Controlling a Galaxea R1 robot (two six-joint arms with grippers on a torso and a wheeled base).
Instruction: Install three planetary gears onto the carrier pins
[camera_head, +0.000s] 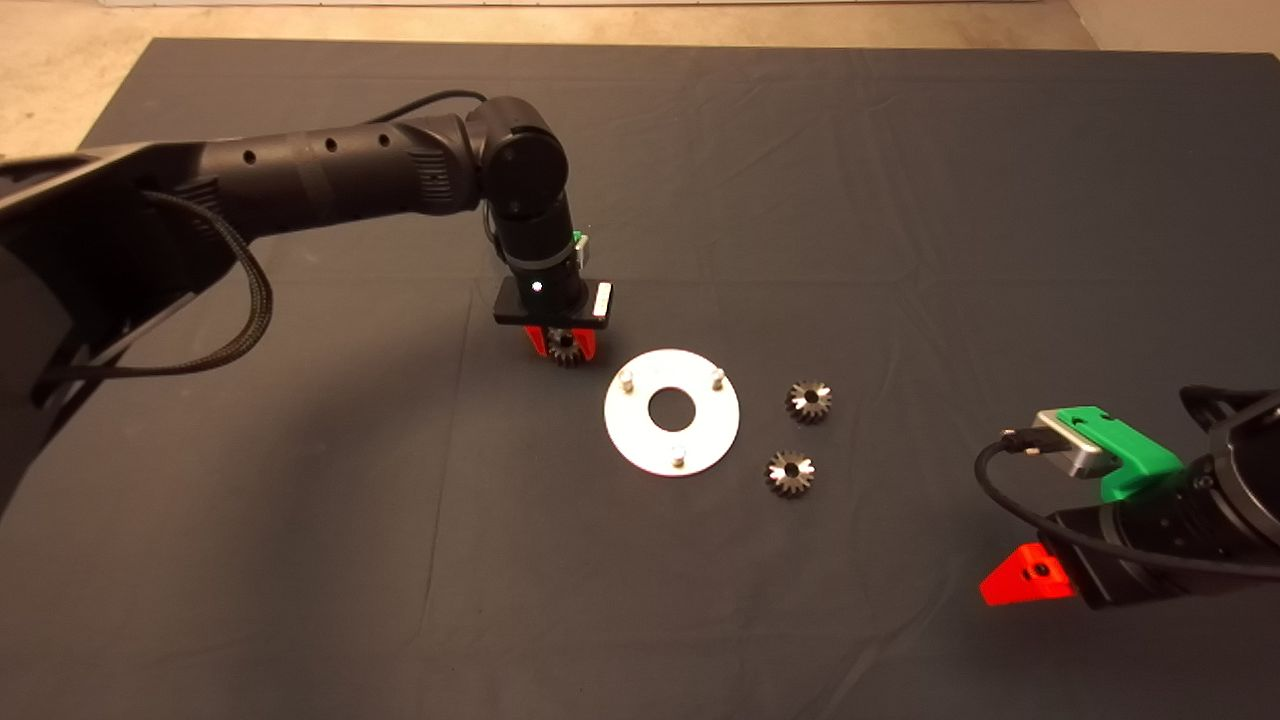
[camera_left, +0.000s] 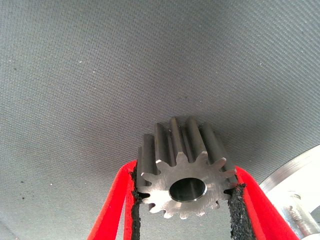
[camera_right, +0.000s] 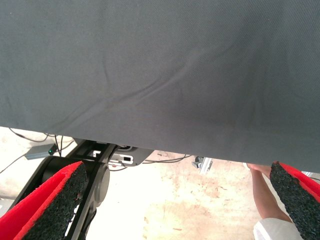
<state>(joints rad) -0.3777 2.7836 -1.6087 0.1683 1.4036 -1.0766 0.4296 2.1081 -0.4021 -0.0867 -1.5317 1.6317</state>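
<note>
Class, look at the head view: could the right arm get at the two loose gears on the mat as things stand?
Probably yes. The right gripper waits open at the mat's lower right edge, and only bare mat lies between it and the two gears. The left gripper holds the third gear beyond the disc.

In the head view the left claw (camera_head: 563, 343) is mostly hidden under its own wrist, and the gear (camera_head: 566, 350) it pinches only peeks out below. The left wrist view crops the silver disc (camera_left: 300, 187) at the frame's lower right. The right claw (camera_head: 1020, 578) shows only one red finger.
</note>
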